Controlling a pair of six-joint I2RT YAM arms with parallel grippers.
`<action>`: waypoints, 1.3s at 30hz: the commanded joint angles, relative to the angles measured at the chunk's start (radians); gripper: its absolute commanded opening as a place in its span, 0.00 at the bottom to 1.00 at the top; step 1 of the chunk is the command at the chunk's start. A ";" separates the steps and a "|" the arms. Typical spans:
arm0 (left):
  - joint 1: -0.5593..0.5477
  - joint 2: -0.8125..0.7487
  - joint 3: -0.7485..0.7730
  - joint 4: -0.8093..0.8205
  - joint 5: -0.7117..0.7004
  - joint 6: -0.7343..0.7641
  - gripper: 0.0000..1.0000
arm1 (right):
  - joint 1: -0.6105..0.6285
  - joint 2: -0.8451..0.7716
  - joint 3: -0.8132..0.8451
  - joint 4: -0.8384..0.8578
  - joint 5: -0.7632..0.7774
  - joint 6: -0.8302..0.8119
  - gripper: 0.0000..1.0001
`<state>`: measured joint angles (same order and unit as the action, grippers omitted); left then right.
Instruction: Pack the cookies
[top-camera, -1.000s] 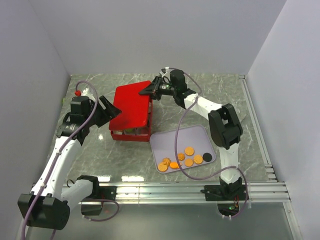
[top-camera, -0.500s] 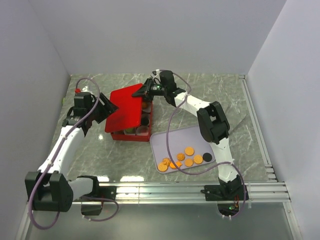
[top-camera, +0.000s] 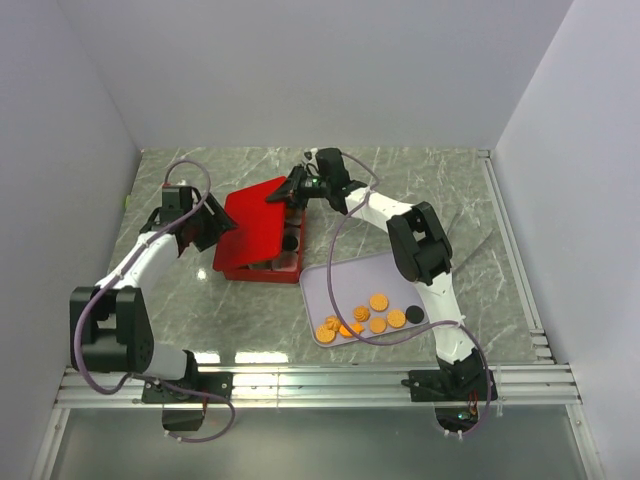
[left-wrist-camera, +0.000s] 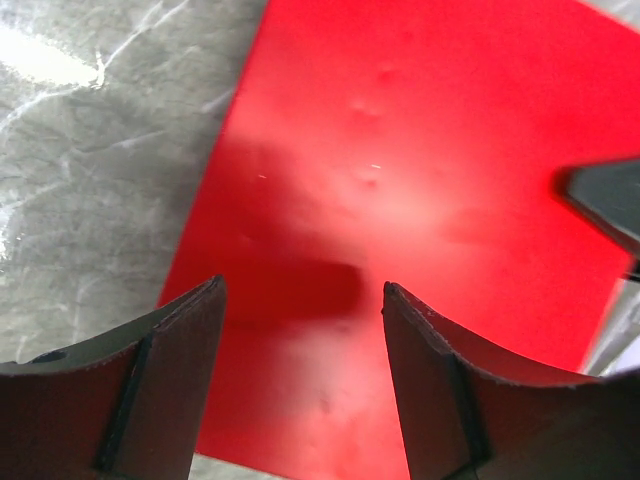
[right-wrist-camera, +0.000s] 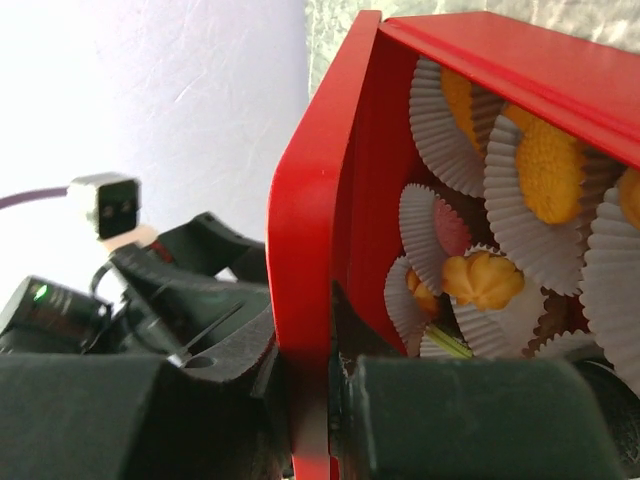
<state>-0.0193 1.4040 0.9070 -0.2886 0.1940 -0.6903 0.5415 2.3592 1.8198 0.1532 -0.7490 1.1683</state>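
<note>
Top external view: a red box (top-camera: 262, 270) sits left of centre on the table (top-camera: 200, 310). Its red lid (top-camera: 258, 222) is tilted over it, with the right side raised, so that cups show along the box's right side. The right gripper (top-camera: 297, 190) reaches in from the upper centre and is clamped on the lid's far right edge. In the right wrist view that edge is pinched between the two fingers (right-wrist-camera: 470, 420). Beyond it, white paper cups (right-wrist-camera: 430, 100) fill the box, and several hold golden or pink cookies (right-wrist-camera: 548, 160).

The left gripper (top-camera: 212, 228) is at the lid's left side. In the left wrist view its jaws are spread wide with nothing between them, and the lid's flat top lies beyond them. Whether they touch the lid cannot be told.

A lavender tray (top-camera: 335, 280) lies just right of the box, toward the lower centre. On its near half is a cluster of orange cookies, with a single black cookie (top-camera: 414, 314) at the right end.
</note>
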 joint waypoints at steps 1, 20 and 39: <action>0.013 0.033 -0.003 0.055 0.018 0.038 0.70 | -0.003 -0.014 0.049 -0.020 -0.012 -0.039 0.00; 0.053 0.128 0.046 0.052 0.022 0.107 0.68 | -0.037 -0.074 -0.042 -0.139 0.002 -0.154 0.00; -0.080 0.122 0.006 0.065 0.038 0.083 0.67 | -0.055 -0.161 -0.116 -0.326 0.108 -0.283 0.05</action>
<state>-0.0566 1.5322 0.9142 -0.2218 0.2287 -0.6136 0.4984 2.2551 1.7378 -0.0299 -0.7071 0.9386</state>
